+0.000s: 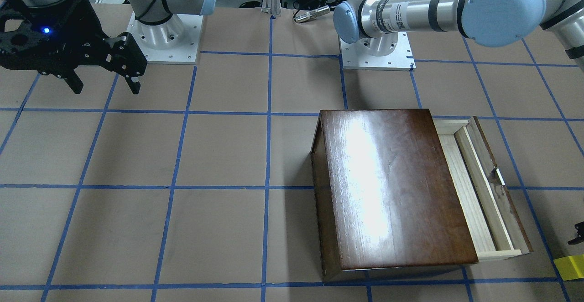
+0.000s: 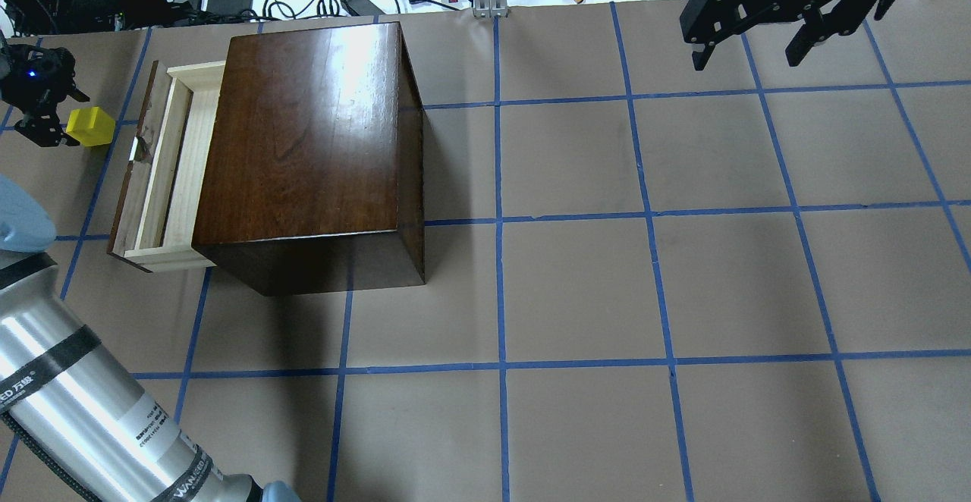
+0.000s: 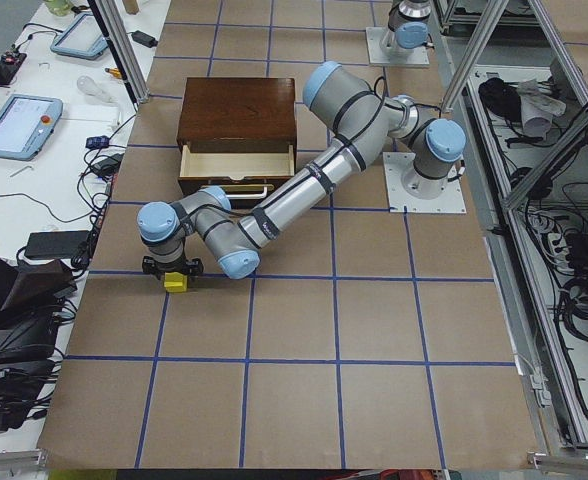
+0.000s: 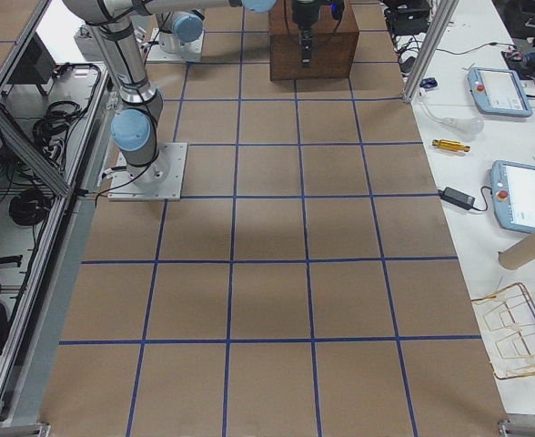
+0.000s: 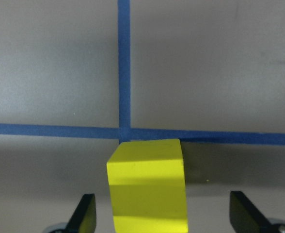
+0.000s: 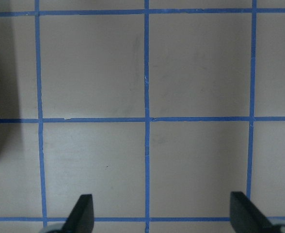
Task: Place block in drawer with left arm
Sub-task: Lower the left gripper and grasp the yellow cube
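1. The block, a small yellow cube, stood on the brown-papered table outside the drawer. It was near the drawer's dark front panel but apart from it.
2. In the left wrist view the block's far edge lay at a crossing of the blue tape lines.
3. The left gripper was low over the block with its jaws spread wide. One black finger was on either side of the cube, and there was a clear gap on each side. It grasped nothing, and the block rested on the table between the fingers.
4. The left arm reached from its base past the front of the wooden box down to the block.
5. The drawer stood partly pulled out of the glossy dark-brown box toward the robot's left. Its pale raw-wood tray was exposed, and a light metal handle was on the front panel.
6. The right gripper hung above the table on the far right side, well apart from the box. Its jaws were parted and held nothing, and only the taped grid showed beneath them in the right wrist view.
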